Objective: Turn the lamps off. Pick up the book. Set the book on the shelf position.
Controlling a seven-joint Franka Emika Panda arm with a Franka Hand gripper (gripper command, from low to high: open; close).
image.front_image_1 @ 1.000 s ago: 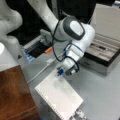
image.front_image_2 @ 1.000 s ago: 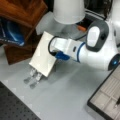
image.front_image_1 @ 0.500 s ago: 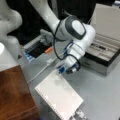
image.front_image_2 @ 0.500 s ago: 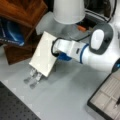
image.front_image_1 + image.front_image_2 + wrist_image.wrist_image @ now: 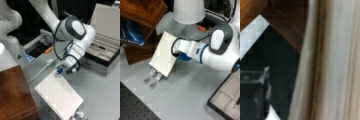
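White book (image 5: 58, 96) | long axis diagonal, propped tilted | claw (image 5: 179, 55) apparently grasping its edge

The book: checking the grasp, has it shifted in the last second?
No. In both front views the book keeps its place beside the cabinet, on the stand.

White arm (image 5: 75, 30) bent low, gripper (image 5: 60, 72) angled down
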